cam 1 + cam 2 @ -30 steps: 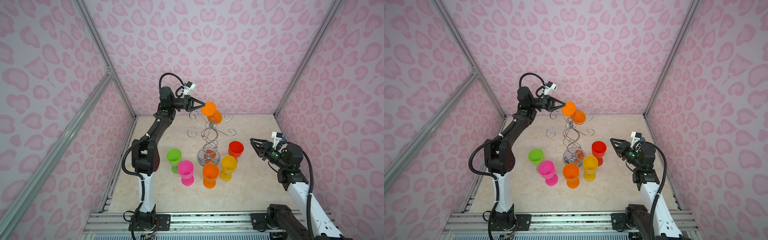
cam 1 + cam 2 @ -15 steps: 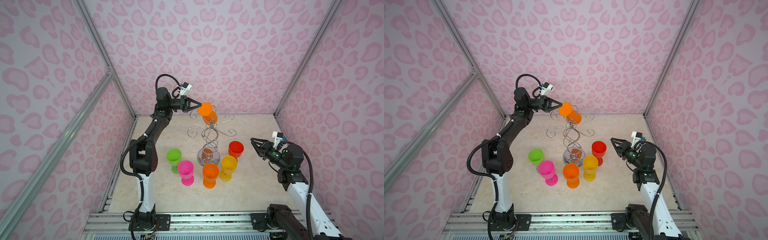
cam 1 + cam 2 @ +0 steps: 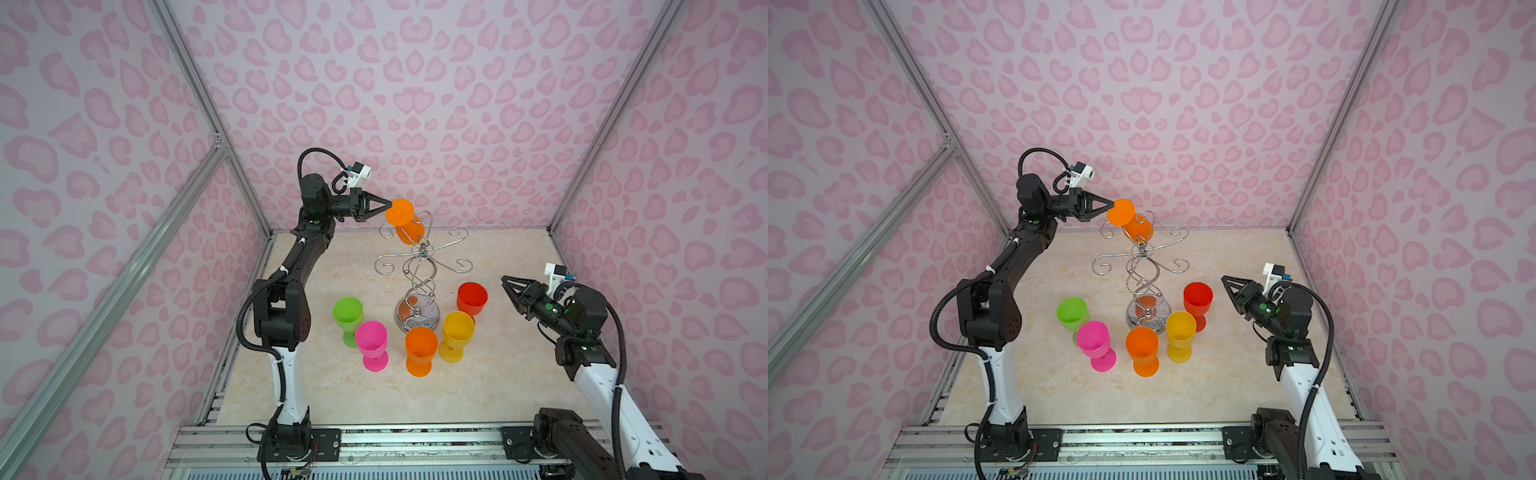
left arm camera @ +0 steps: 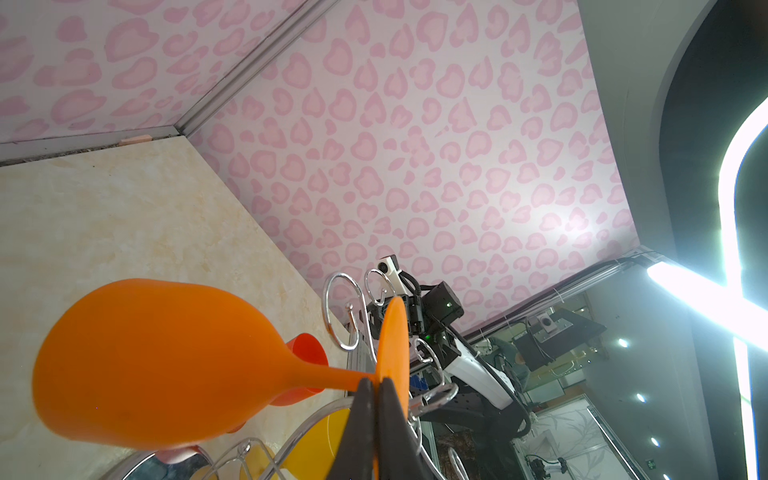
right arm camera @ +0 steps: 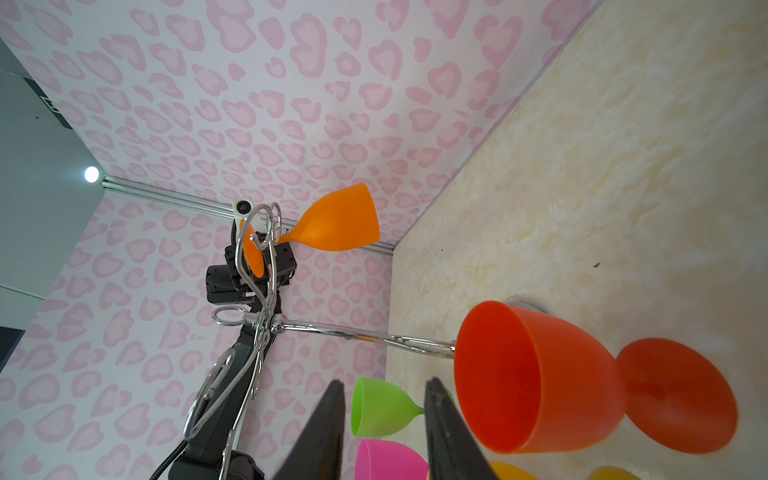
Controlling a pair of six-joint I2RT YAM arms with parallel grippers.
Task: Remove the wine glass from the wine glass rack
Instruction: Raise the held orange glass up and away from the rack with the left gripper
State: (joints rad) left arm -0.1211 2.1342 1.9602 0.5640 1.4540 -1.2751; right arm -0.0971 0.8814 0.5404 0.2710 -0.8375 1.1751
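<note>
marbled tabletop (image 3: 498, 374) under wine glass rack (image 3: 417, 318); pink heart-print walls (image 3: 415, 83); posts (image 3: 189, 70), seemingly aluminium

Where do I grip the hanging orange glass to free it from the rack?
Pinch the glass by its foot's rim, coming from the left, outside the rack: the foot is uppermost with its edge exposed, the bowl tilted below. The left gripper is shut there.

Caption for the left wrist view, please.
Left gripper pinching the foot of the orange wine glass beside the wine glass rack.
</note>
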